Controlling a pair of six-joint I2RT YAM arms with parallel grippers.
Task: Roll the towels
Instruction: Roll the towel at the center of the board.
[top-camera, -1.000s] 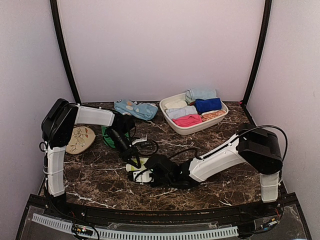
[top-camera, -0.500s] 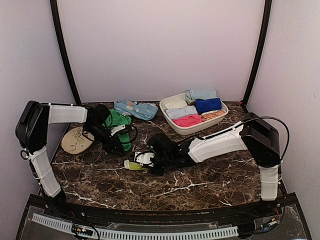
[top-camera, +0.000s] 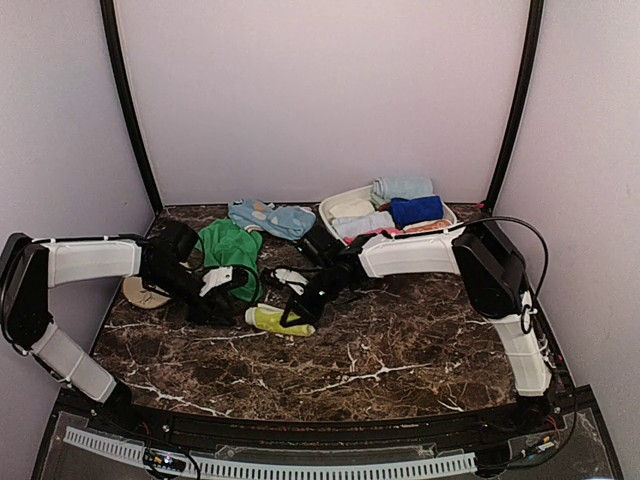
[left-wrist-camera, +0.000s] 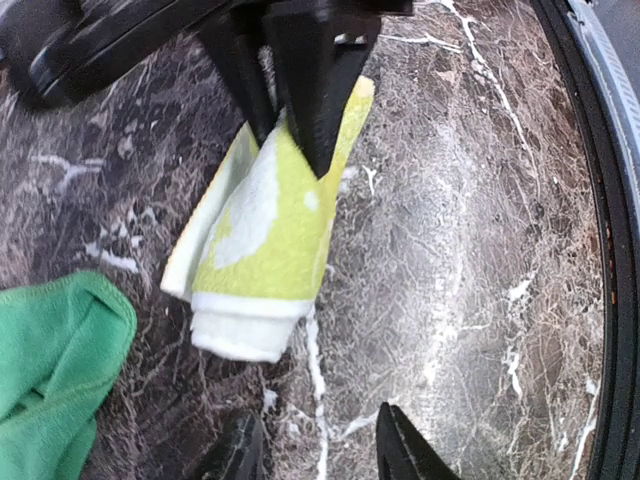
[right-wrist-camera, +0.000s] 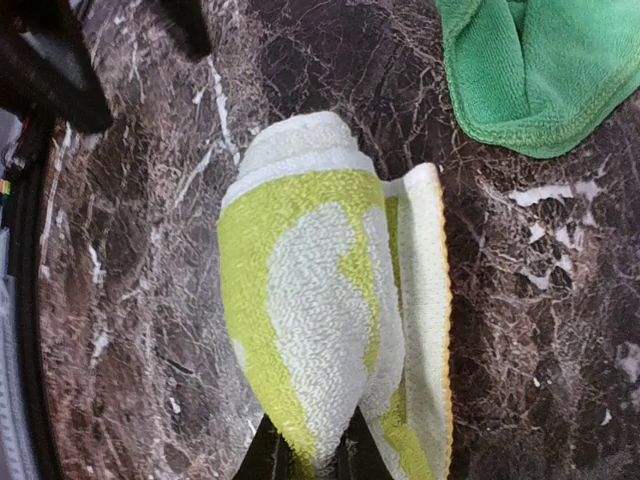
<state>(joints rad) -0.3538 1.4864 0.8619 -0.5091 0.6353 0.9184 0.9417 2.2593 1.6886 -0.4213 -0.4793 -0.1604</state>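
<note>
Lying as a loose roll on the dark brown, white-veined marble tabletop (top-camera: 420, 350), the pale lime-yellow terry towel (left-wrist-camera: 265, 240) with white swirl marks is pinched at one end by the right claw (right-wrist-camera: 303, 456). Its two black fingers are clenched on the cloth, and the rest of the roll stretches away from them along the marble. One outer flap of the towel hangs unwound along the side of the roll.

The roll's free end faces the left claw (left-wrist-camera: 315, 455). That claw is released, its fingers spread with only bare marble between them and a short gap to the cloth.

Just beside the left claw, on its far side from the robot's bases, the plain bright green terry towel (top-camera: 228, 248) lies crumpled and unrolled, apart from the lime-yellow one. Farther out past the left claw's wrist, a tan oval leaf-print disc (top-camera: 140, 293) shows partly behind the arm. Toward the back wall from both claws lies a light blue spotted cloth (top-camera: 270, 217). Behind the right forearm sits a white oval plastic basin (top-camera: 338, 199) of rolled cloths.
</note>
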